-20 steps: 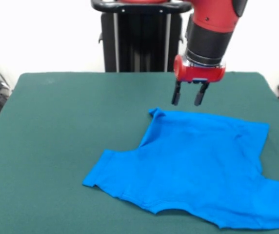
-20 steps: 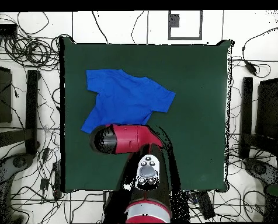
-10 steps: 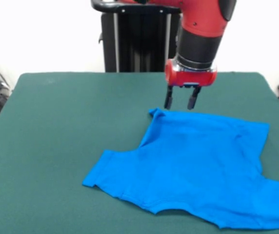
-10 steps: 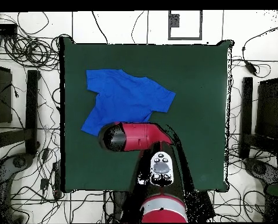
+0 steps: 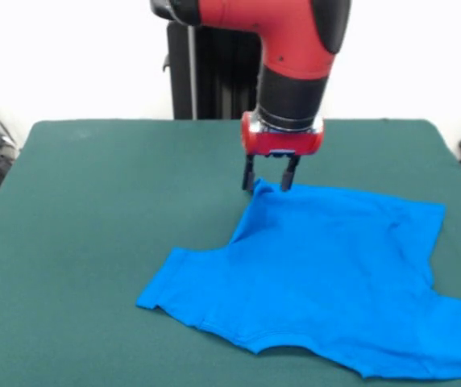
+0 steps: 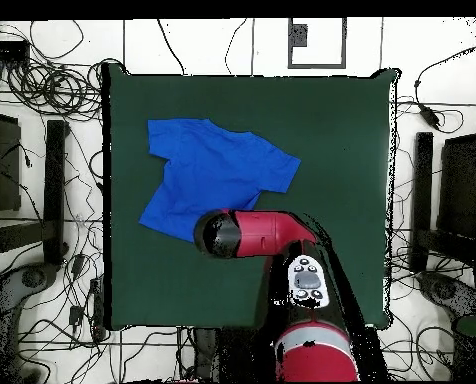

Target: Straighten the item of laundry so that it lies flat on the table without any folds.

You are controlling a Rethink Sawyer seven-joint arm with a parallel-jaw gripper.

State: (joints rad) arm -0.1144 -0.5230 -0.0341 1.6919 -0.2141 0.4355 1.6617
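Lowered and shifted toward the shirt's far corner: gripper [image 5: 268, 182], jaws apart, straddling the raised tip of the blue T-shirt [image 5: 327, 274]. Spread mostly flat on the green table [image 5: 93, 210], near one side; that corner fold apparently left to smooth.

Behind my pedestal [image 5: 214, 72] stands a plain white wall [image 5: 69, 56]. Around it the pale floor [image 6: 232, 45] is strewn with black cables [image 6: 42, 85], with dark stands [image 6: 54, 190] nearby.

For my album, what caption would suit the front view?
Open claw poised at the blue T-shirt's far corner on the green table.
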